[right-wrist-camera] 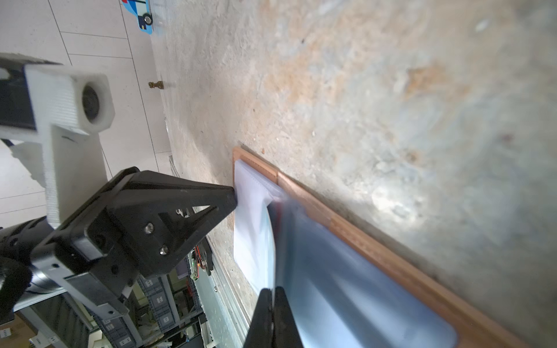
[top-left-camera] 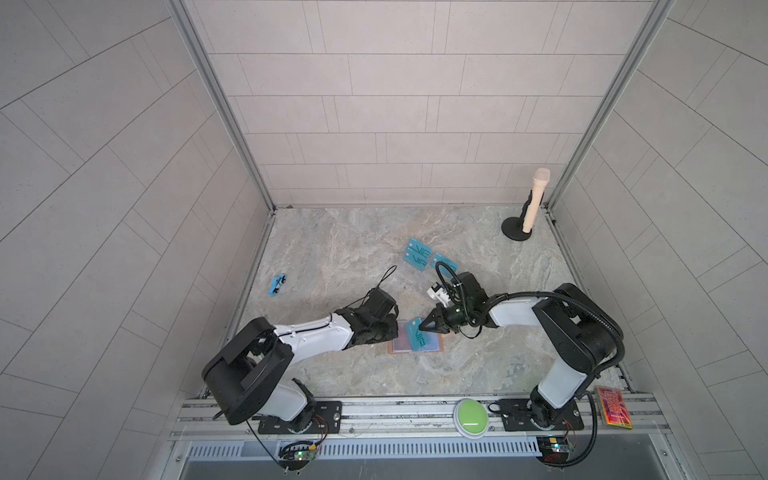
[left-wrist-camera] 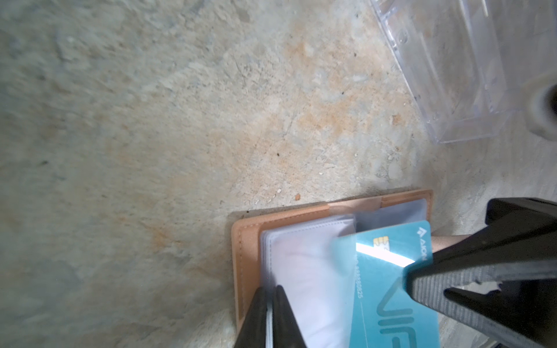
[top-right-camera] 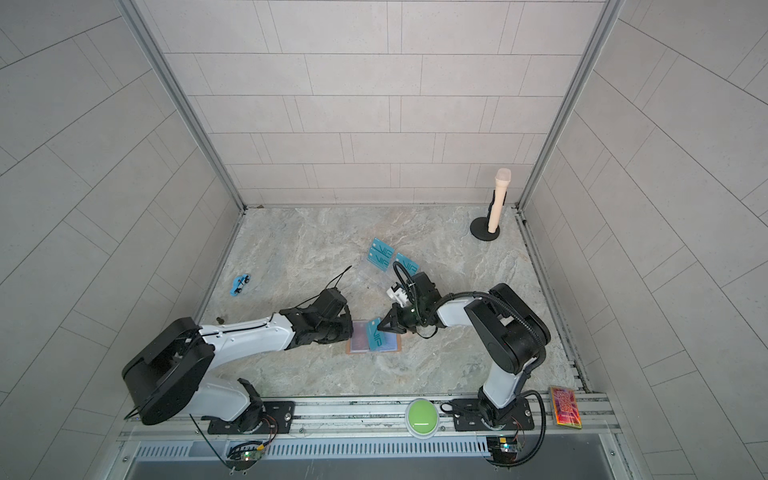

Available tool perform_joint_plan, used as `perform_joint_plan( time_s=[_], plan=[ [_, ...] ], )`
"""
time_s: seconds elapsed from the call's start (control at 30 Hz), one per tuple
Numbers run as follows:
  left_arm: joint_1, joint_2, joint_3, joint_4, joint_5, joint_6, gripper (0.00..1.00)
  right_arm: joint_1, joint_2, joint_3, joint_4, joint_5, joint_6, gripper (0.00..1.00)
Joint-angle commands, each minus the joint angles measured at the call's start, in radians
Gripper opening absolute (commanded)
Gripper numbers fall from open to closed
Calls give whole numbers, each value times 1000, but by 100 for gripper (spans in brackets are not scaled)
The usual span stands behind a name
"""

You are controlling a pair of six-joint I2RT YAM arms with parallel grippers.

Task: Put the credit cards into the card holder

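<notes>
The tan card holder point(top-left-camera: 415, 352) point(top-right-camera: 359, 344) lies open on the marble table, its clear inner sleeves up. My left gripper point(top-left-camera: 395, 328) point(left-wrist-camera: 270, 290) is shut on a clear sleeve at the holder's point(left-wrist-camera: 245, 256) left edge. My right gripper point(top-left-camera: 424, 327) point(right-wrist-camera: 272, 290) is shut on a teal "VIP" credit card point(top-left-camera: 417, 336) point(left-wrist-camera: 391, 289). That card lies tilted over the sleeves, one end against a sleeve opening. More teal credit cards point(top-left-camera: 417, 255) point(top-right-camera: 380, 253) stand behind on a clear stand. In the right wrist view the holder point(right-wrist-camera: 376, 250) runs alongside the card.
The clear acrylic stand point(top-left-camera: 413, 277) point(left-wrist-camera: 452, 75) sits just behind both grippers. A blue toy car point(top-left-camera: 277, 284) lies at the left, a microphone on a black base point(top-left-camera: 534, 203) at the back right. A green button point(top-left-camera: 471, 415) and an orange patterned slab point(top-left-camera: 614, 406) sit on the front rail.
</notes>
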Motion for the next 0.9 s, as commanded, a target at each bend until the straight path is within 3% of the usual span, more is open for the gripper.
perform_joint_plan(
  time_s=[0.0,0.53,0.67,0.87],
  plan=[
    [-2,-8,-15,-14,-2,19,10,7,19,-8,57,39,41,0],
    [-2,-14,-3,-22,-1,20,10,50,26,-27,67,76,50,0],
    [-2,-33,8,-30,0,17,15,65,1,-42,44,108,45,0],
    [-2,-70,26,-64,2,13,30,91,-61,-4,-156,192,-53,23]
  ],
)
